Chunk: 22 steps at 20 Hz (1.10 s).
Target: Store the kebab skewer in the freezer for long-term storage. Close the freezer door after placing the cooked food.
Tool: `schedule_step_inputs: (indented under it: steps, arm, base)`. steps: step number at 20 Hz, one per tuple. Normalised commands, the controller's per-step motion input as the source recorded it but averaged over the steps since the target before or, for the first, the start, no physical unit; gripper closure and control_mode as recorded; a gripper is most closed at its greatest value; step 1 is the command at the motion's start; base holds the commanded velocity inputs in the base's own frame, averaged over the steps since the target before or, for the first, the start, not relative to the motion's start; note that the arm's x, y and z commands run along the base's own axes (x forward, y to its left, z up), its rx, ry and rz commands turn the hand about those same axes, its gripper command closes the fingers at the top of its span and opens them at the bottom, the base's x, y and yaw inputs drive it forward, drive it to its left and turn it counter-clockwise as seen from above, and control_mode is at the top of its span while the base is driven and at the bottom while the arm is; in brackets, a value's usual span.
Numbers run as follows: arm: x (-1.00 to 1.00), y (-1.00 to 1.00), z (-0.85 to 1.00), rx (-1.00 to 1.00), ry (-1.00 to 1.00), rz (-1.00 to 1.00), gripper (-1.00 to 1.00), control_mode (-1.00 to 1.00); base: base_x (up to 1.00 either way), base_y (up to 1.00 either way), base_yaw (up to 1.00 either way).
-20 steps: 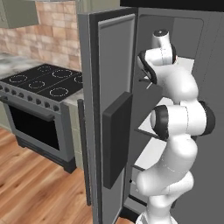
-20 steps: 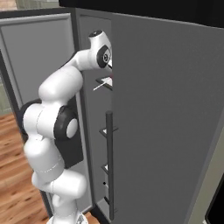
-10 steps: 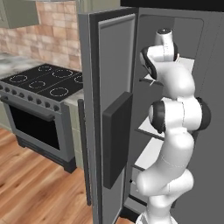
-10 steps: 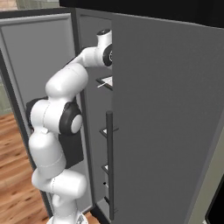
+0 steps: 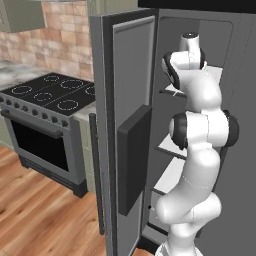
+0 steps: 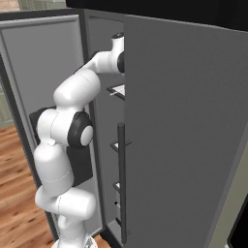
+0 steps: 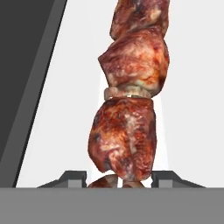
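1. The kebab skewer (image 7: 129,109) runs off the top edge of the hand view; its stick is hidden by the meat.
2. The tool (image 7: 118,180) shows just its two tips, so its hold cannot be told.
3. In the right base view the plain fridge door (image 6: 184,135) hides most of the freezer (image 6: 104,63) and the arm's far end.
4. The stove (image 5: 45,125) is cut by the left edge.

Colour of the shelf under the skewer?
White, seen best in the hand view: shelf behind the skewer.

black stove (image 5: 47,95) left of fridge, brick wall (image 5: 65,37) behind — wood floor (image 5: 35,220) below
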Motion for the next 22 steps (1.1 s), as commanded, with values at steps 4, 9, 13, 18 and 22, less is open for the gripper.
schedule_step_inputs:
  steps: [4, 9, 13, 18, 22]
  arm:
    - [0.00, -0.06, -0.10, 0.00, -0.02, 0.02, 1.00, -1.00]
    - [0.00, 0.00, -0.03, 0.00, 0.00, 0.00, -1.00, -1.00]
    - [0.00, 0.00, -0.01, 0.00, 0.00, 0.00, -1.00, -1.00]
    - [0.00, 0.00, 0.00, 0.00, 0.00, 0.00, -1.00, -1.00]
    - [0.00, 0.00, 0.00, 0.00, 0.00, 0.00, -1.00, -1.00]
  base:
    - [0.00, 0.00, 0.00]
    - [0.00, 0.00, 0.00]
    - [0.00, 0.00, 0.00]
    - [0.00, 0.00, 0.00]
    - [0.00, 0.00, 0.00]
